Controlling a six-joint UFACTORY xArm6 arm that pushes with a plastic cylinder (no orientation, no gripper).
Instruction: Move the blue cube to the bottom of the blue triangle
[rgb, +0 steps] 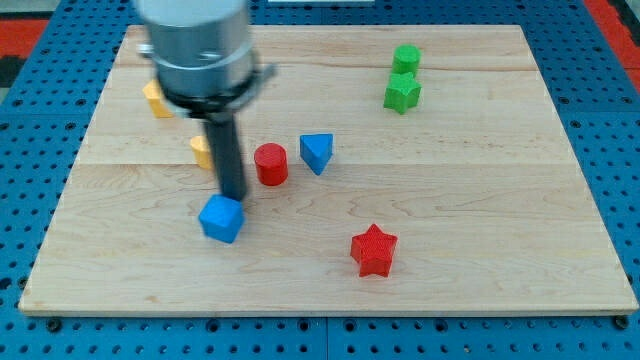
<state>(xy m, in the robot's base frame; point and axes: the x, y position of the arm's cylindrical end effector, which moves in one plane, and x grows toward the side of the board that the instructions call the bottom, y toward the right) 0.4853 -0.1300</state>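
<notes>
The blue cube (221, 219) lies on the wooden board at the lower left of centre. The blue triangle (316, 152) lies above and to the right of it, near the board's middle. My tip (233, 196) is at the cube's top edge, touching or nearly touching it. The dark rod rises from there to the arm's grey body at the view's top left.
A red cylinder (270, 164) stands just left of the blue triangle. A red star (374, 250) lies at lower right. Two yellow blocks (155, 100) (202, 151) lie at left, partly hidden by the arm. A green cylinder (406, 59) and green star (401, 93) sit at upper right.
</notes>
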